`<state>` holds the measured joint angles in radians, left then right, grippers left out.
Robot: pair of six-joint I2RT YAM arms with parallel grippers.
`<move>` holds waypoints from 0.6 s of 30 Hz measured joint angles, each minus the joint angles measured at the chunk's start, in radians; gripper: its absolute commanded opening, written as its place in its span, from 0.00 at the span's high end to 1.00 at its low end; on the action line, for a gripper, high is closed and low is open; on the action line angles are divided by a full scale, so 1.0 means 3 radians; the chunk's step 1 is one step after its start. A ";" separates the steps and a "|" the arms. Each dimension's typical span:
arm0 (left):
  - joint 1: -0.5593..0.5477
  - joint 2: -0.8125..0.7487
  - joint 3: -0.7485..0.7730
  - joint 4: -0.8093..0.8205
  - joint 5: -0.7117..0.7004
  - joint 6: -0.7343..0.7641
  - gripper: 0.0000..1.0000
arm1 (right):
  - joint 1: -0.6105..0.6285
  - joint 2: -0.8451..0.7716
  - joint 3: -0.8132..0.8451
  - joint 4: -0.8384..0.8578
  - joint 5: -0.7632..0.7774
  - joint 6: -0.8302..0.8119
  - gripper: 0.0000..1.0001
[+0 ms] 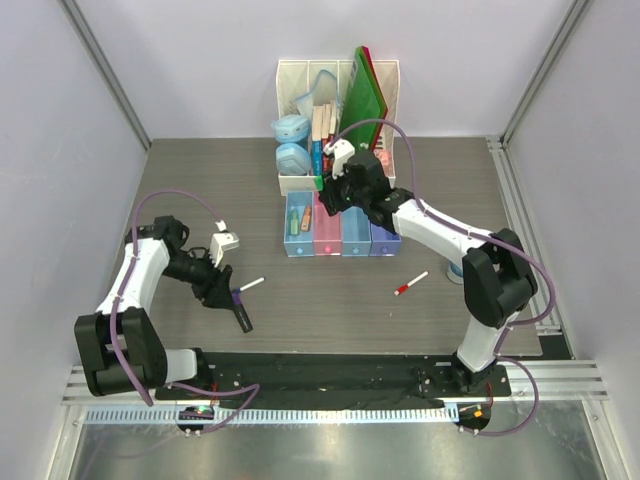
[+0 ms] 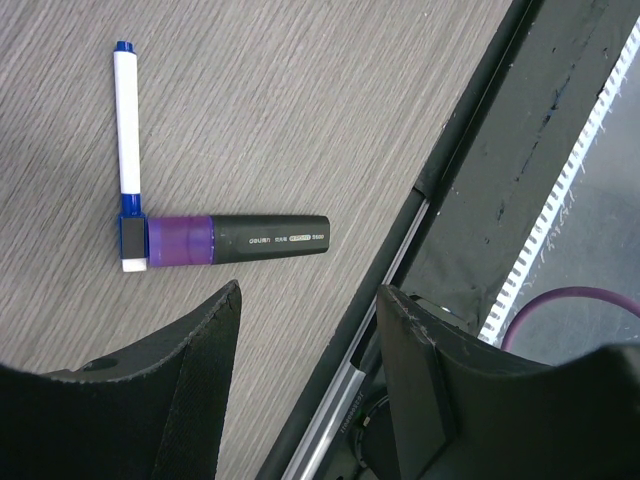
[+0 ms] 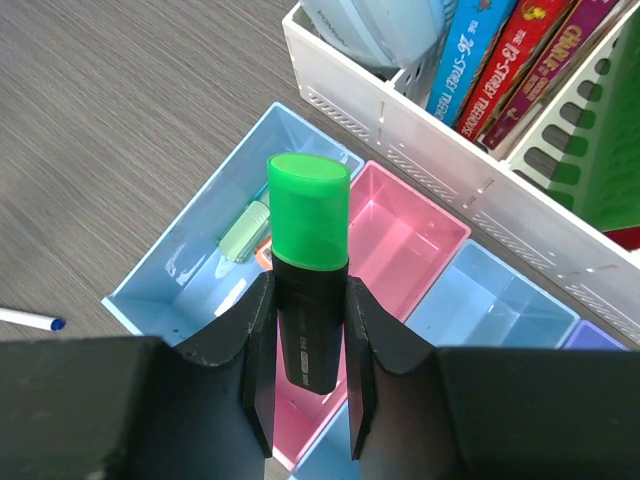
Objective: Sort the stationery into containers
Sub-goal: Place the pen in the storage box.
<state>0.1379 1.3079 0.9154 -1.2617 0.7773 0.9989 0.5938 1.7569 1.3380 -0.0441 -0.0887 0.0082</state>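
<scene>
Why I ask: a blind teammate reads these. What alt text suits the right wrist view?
The right gripper is shut on a black marker with a green cap, above the trays. The light blue tray left of the pink tray holds a mint highlighter and an orange piece; a white book rack stands behind.
</scene>
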 measured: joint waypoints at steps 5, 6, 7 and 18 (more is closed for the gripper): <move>0.0000 0.0000 -0.0003 0.0001 -0.0001 0.0000 0.43 | 0.0003 0.0126 -0.0069 0.0122 -0.0010 0.0036 0.99; 0.0000 0.0000 -0.0004 0.0001 -0.0001 0.0000 0.43 | 0.0003 0.0151 -0.0086 0.0137 -0.0011 0.0051 0.99; 0.0000 0.0000 -0.0005 0.0001 -0.0001 0.0000 0.43 | 0.0003 0.0172 -0.0107 0.0148 -0.0013 0.0062 0.99; 0.0000 0.0000 -0.0009 0.0001 0.0000 0.0001 0.41 | 0.0003 0.0354 -0.0253 0.0248 -0.0022 0.0094 0.99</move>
<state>0.1379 1.3079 0.9127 -1.2613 0.7773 0.9993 0.5945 1.8629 1.2621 0.0303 -0.0952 0.0364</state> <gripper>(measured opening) 0.573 0.302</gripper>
